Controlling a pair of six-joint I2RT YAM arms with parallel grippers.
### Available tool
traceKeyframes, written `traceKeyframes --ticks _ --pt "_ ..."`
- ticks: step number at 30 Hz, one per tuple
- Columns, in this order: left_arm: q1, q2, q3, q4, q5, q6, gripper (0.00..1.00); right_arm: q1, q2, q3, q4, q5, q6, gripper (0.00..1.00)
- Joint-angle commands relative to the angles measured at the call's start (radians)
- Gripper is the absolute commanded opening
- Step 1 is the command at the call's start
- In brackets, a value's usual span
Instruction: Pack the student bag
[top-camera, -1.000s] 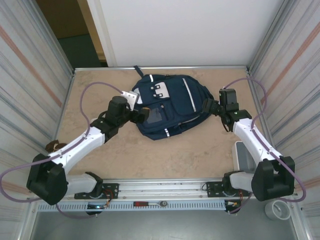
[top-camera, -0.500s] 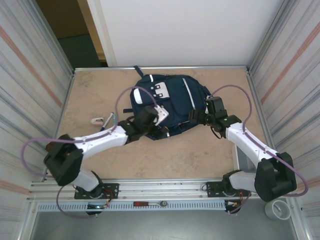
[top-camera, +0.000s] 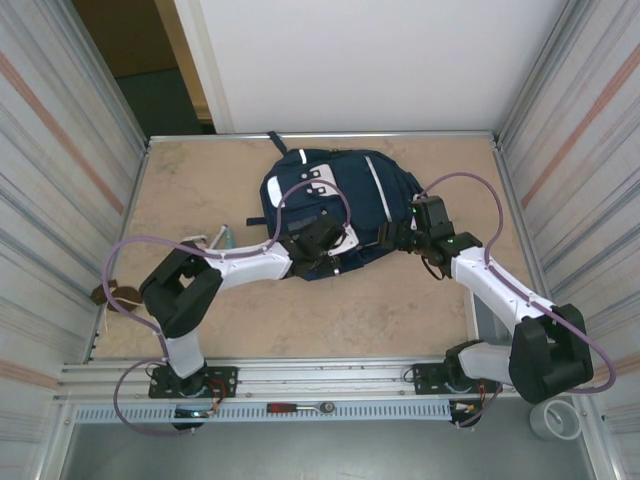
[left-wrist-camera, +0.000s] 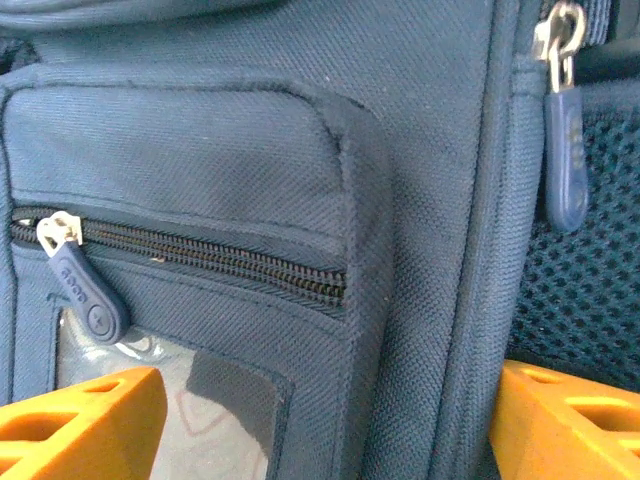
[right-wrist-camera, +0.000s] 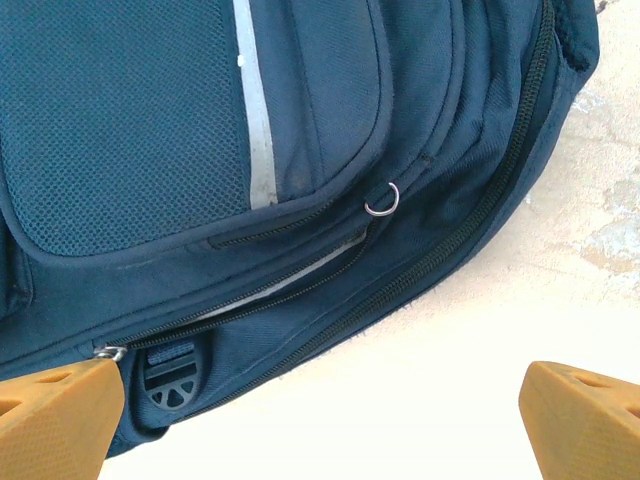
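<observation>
The student bag (top-camera: 340, 195), navy with thin reflective stripes and a white top patch, lies flat at the back middle of the table. My left gripper (top-camera: 328, 240) hovers over its front pocket. In the left wrist view the gripper (left-wrist-camera: 320, 430) is open, its orange fingertips (left-wrist-camera: 80, 420) wide apart over the zip pocket (left-wrist-camera: 190, 255) and clear window. My right gripper (top-camera: 393, 236) sits at the bag's right side. In the right wrist view it (right-wrist-camera: 320, 420) is open beside the bag (right-wrist-camera: 200, 130), above bare table, near a partly open zip (right-wrist-camera: 290, 280) showing grey lining.
A small white item and a teal item (top-camera: 207, 240) lie on the table left of the bag. A brown object (top-camera: 105, 293) sits at the left edge. A white tray (top-camera: 489, 310) stands at the right. A screwdriver (top-camera: 298, 407) and tape roll (top-camera: 555, 420) lie below the table.
My left arm has swung right, from the bag's left side to over its front pocket, uncovering the small items at the left. The right gripper has closed in on the bag's right side.
</observation>
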Motion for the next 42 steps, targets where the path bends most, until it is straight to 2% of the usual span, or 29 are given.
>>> traceKeyframes --ticks 1,7,13,22,30,35,42 --pt "0.027 0.015 0.014 -0.025 0.037 0.035 0.78 -0.002 -0.013 -0.022 -0.005 0.004 0.011 1.00" --pt "0.050 0.011 -0.016 -0.016 0.119 0.019 0.60 -0.002 -0.058 -0.032 -0.014 -0.006 -0.011 1.00" --pt "0.052 0.008 -0.046 0.026 0.179 0.000 0.39 0.008 -0.121 -0.077 0.011 -0.045 -0.045 0.97" --pt "0.074 -0.060 -0.005 -0.029 0.345 -0.044 0.02 0.108 -0.157 -0.129 0.096 -0.011 -0.108 0.90" --pt "0.132 -0.080 0.074 -0.153 0.538 -0.084 0.00 0.247 -0.100 -0.173 0.284 0.094 -0.143 0.83" --pt "0.163 -0.081 0.094 -0.176 0.611 -0.102 0.00 0.330 -0.021 -0.177 0.395 0.190 -0.145 0.80" --pt "0.190 -0.084 0.102 -0.181 0.675 -0.116 0.00 0.394 0.143 -0.136 0.497 0.285 -0.135 0.76"
